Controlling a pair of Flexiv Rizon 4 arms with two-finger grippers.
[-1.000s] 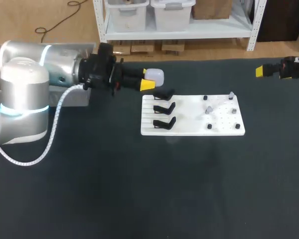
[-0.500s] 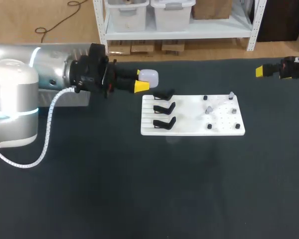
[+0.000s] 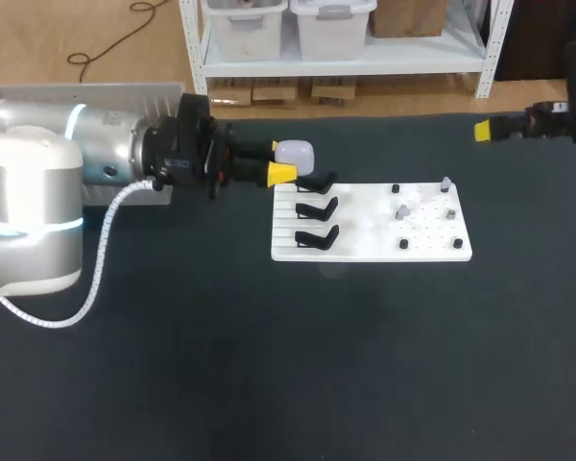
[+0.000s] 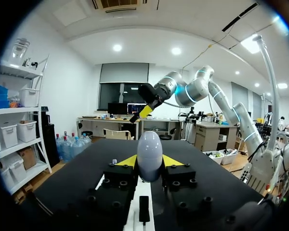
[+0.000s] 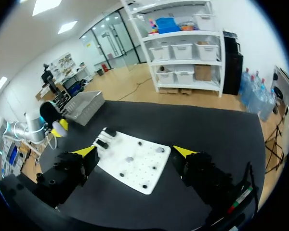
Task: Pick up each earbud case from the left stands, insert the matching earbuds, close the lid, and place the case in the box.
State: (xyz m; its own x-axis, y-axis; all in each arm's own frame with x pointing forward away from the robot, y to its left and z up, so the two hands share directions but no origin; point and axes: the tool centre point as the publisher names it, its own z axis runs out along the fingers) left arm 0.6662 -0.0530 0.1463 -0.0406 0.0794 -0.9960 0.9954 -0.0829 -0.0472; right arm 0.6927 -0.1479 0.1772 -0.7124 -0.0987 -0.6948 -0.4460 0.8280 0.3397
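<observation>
Earbud case (image 4: 150,154): clamped in my left gripper (image 3: 286,161) jaws, long axis pointing straight ahead, just off the white board (image 3: 365,248) at the corner by the black stands (image 3: 317,207).
Right gripper (image 3: 490,129): jaws spread wide, empty, well off the board's peg end.
Earbuds (image 3: 400,211): on the board's peg end; the right arm's nearer, I reckon.

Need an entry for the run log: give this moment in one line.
left gripper: shut on earbud case, near the stands | right gripper: open, empty, far right of table
</observation>
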